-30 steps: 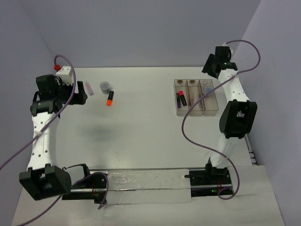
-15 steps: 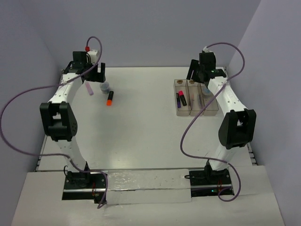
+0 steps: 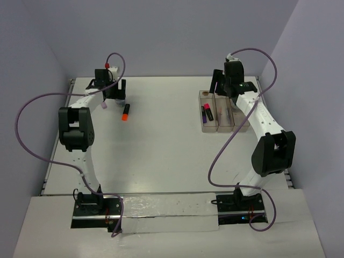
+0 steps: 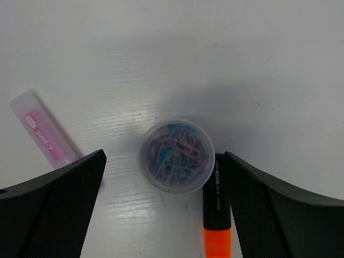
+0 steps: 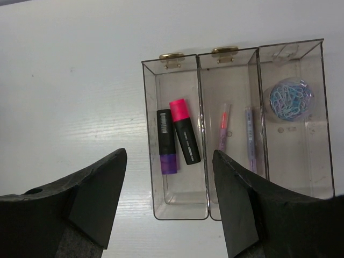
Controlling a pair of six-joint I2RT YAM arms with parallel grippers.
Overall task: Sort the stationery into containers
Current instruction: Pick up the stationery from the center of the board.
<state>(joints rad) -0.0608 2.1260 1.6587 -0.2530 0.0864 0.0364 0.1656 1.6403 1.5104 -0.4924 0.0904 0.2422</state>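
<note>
My left gripper (image 3: 111, 89) is open and empty, hovering over the back left of the table. In the left wrist view the left gripper (image 4: 164, 157) has a clear pot of coloured paper clips (image 4: 176, 156) between its fingers. An orange-ended black highlighter (image 4: 217, 215) lies against the right finger. A pale pink block (image 4: 45, 137) lies to the left. My right gripper (image 5: 169, 156) is open and empty above the three joined clear bins (image 5: 180, 217). The left bin holds a purple highlighter (image 5: 166, 142) and a pink highlighter (image 5: 184, 131). The middle bin holds two thin sticks (image 5: 223, 126). The right bin holds a second pot (image 5: 290, 99).
In the top view the orange highlighter (image 3: 124, 113) and the pink block (image 3: 104, 105) lie just in front of the left gripper. The bins (image 3: 205, 130) stand at the back right, under my right gripper (image 3: 224, 81). Purple cables loop from both arms. Walls close the back and both sides.
The left arm has swung right and stretched back, so its gripper now hangs over the pot. The right gripper has moved left over the bins. No object has moved.
</note>
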